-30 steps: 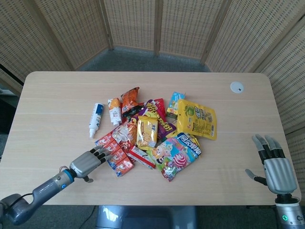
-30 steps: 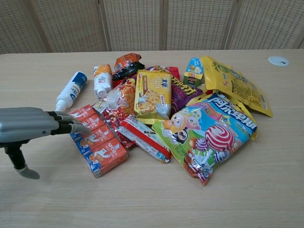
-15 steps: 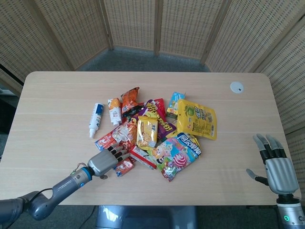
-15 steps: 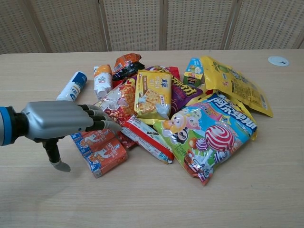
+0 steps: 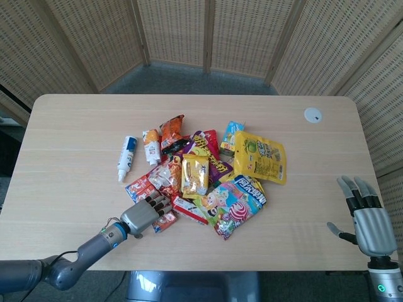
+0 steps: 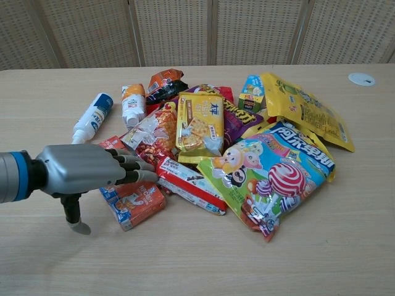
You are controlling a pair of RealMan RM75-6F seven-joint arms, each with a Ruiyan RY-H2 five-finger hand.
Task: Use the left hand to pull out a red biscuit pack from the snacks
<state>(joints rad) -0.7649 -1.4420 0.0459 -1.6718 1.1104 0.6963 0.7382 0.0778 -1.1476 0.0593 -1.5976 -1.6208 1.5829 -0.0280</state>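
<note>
The red biscuit pack [image 6: 134,201] [image 5: 165,219], a row of red and blue wrapped packets, lies at the near left edge of the snack pile. My left hand [image 6: 86,171] [image 5: 144,214] lies flat over it, palm down, fingers stretched toward a long red and white pack [image 6: 188,184] and covering most of the biscuit pack. The thumb hangs down beside the pack and nothing is gripped. My right hand [image 5: 368,217] stands open at the table's near right edge, far from the snacks; the chest view does not show it.
The pile holds a yellow cracker pack [image 6: 199,124], a lollipop bag [image 6: 271,176], a yellow bag [image 6: 307,108], a purple bag [image 6: 237,120] and small bottles [image 6: 91,118] [image 6: 133,102]. A white disc [image 6: 361,78] lies far right.
My left hand has slid rightward over the red biscuit pack toward the pile. The long red and white pack, the cracker pack and the lollipop bag shifted slightly. The right hand stayed put.
</note>
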